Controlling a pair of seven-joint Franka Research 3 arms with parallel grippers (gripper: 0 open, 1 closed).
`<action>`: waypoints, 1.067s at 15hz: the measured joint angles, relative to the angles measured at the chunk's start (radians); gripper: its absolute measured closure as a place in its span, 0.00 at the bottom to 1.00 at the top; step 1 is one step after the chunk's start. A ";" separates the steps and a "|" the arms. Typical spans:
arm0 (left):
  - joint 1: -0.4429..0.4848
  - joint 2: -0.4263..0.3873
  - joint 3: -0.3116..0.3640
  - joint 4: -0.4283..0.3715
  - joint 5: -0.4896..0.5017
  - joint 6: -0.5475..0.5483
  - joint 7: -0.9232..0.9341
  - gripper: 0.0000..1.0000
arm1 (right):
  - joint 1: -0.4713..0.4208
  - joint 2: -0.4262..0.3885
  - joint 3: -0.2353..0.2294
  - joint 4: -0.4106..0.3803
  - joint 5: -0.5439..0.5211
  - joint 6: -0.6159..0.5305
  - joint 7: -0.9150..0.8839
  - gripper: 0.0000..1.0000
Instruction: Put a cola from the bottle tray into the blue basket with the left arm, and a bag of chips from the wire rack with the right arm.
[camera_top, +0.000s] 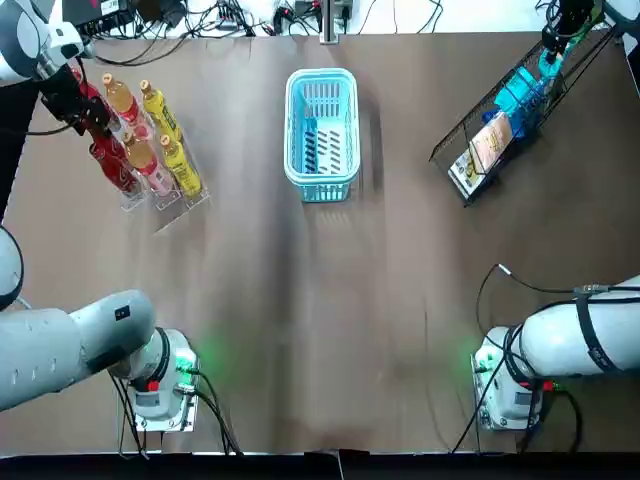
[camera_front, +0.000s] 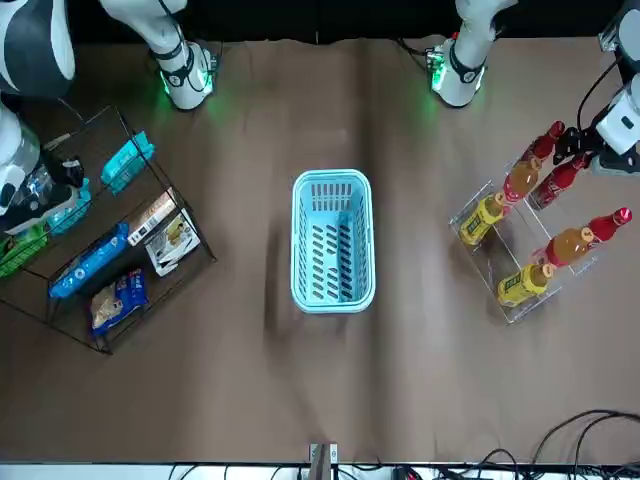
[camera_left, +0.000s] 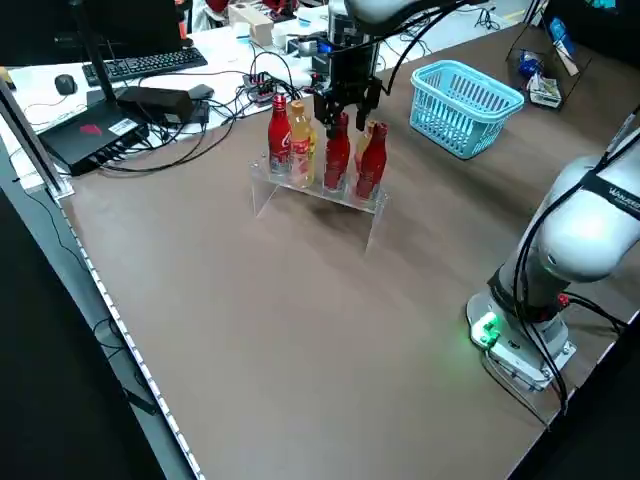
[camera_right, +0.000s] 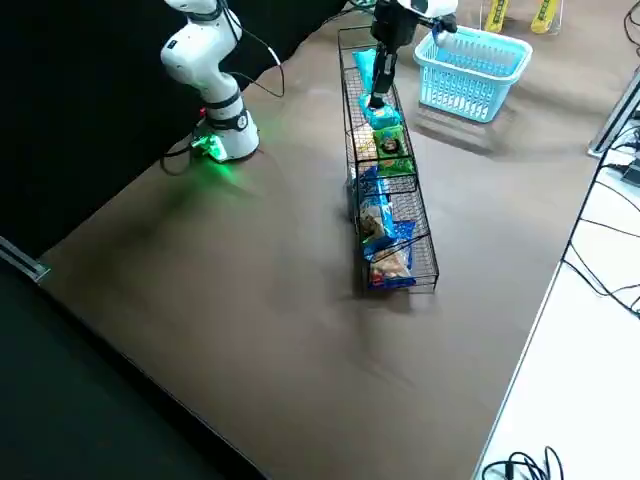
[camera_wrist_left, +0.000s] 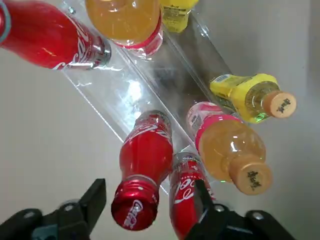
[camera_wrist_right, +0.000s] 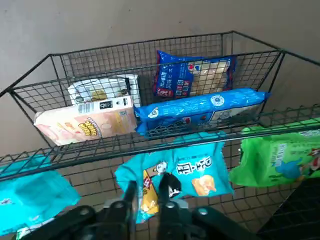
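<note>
A clear bottle tray (camera_top: 165, 205) at the far left holds red colas and yellow and orange drinks. My left gripper (camera_wrist_left: 149, 202) is open just above it, its fingers (camera_wrist_left: 95, 200) straddling the cap of one cola (camera_wrist_left: 145, 165). From overhead that gripper (camera_top: 75, 105) covers the tray's far end. The blue basket (camera_top: 290, 130) stands at the far middle with nothing in it. At the far right my right gripper (camera_wrist_right: 147, 192) is inside the wire rack (camera_top: 470, 130), shut on the edge of a cyan bag of chips (camera_wrist_right: 190, 172).
More bags fill the rack: a green one (camera_wrist_right: 280, 155), a long blue one (camera_wrist_right: 200, 110), a pale pink one (camera_wrist_right: 85, 122). Cables and a keyboard (camera_left: 140, 65) lie beyond the table's far edge. Both arm bases (camera_top: 160, 385) stand at the near edge.
</note>
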 joint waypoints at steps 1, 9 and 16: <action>0.001 -0.001 0.000 -0.001 0.000 0.000 0.000 0.28 | 0.002 0.000 0.000 0.001 0.000 -0.007 0.000 0.84; 0.015 -0.002 0.000 -0.001 0.000 0.002 0.000 0.52 | 0.006 0.002 0.000 0.012 0.000 -0.055 0.000 0.98; 0.015 -0.004 -0.001 -0.001 0.000 0.003 0.000 0.68 | 0.016 0.008 0.001 0.116 0.029 -0.210 0.001 0.98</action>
